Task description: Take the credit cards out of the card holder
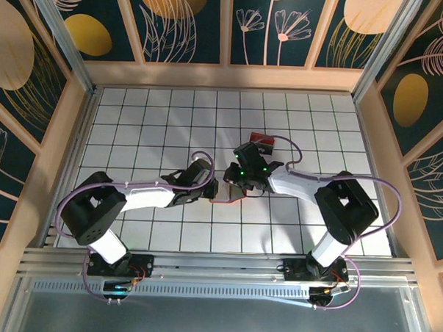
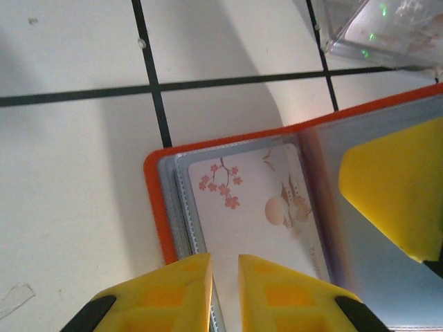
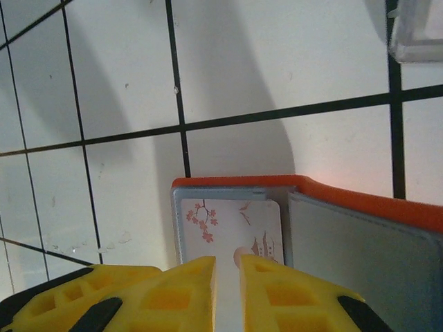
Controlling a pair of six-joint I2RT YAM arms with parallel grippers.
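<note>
- The left gripper [image 2: 225, 266]: yellow fingers drawn almost together, with a thin slit between the tips. Slightly open; I cannot tell whether anything is pinched.
- Its tips sit over the lower part of the left leaf of the card holder [image 2: 320, 166], by the sleeve edge. Contact is not clear.
- The right gripper [image 3: 228, 266]: same posture, fingers nearly meeting, narrow slit. Slightly open; no pinch can be made out.
- From the left wrist, one yellow finger [image 2: 394, 200] of the right gripper hangs over the holder's right leaf.
- The card holder lies open and flat on the white tiled table [image 1: 157, 119], blue-grey inside facing up, orange rim around it. Overhead it sits mid-table under the two gripper heads, mostly covered.
- One card [image 2: 256, 214] sits in the clear sleeve of the left leaf. It is pale, with a pink blossom sprig at the upper corner and a round shape and a small tower-like drawing lower down.
- The right leaf shows plain blue-grey; its contents are not readable.
- A clear box [image 2: 377, 31] stands just beyond the holder's far right corner, near it, with a black grid line between them. Green glints show on it. Overhead, red and dark contents show inside.
- Both arms reach inward from the near edge and meet at the centre.
- Around the table stand wood-framed wall panels [image 1: 184, 17], dark with plant drawings.
</note>
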